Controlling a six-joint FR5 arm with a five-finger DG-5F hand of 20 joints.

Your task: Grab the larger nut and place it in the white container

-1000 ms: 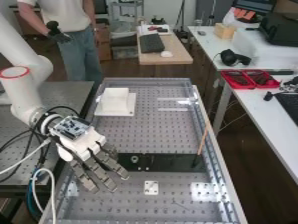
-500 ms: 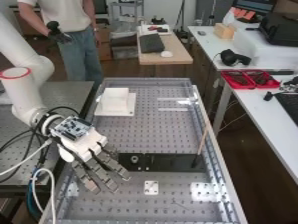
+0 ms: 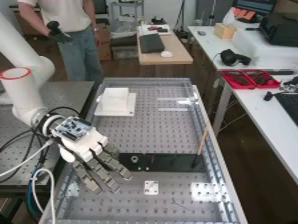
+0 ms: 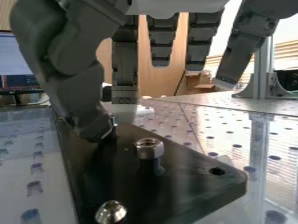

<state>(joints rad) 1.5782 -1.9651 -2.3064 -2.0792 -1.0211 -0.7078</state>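
Note:
The hand (image 3: 93,155) is over the bar's left part in the high view, fingers extended and spread. Close to the bar in the wrist view, the hand (image 4: 70,65) stands open, its thumb tip low behind and beside the larger nut (image 4: 149,148), with no grip on it. This hexagonal nut sits upright on the black bar (image 4: 179,192). A shiny round metal part (image 4: 110,212) stands nearer the camera. The bearing (image 3: 134,159) is on the bar (image 3: 169,162), just right of the fingers. Further back on the bench is the white container (image 3: 115,97).
Transparent side rails (image 3: 211,145) border the perforated bench plate (image 3: 146,132). A thin brown stick (image 3: 203,141) leans near the bar's right end. A small white plate (image 3: 151,187) lies in front of the bar. Cables (image 3: 38,172) hang beside the arm.
In the high view the hand has barely moved. The white container and the bar have stayed put.

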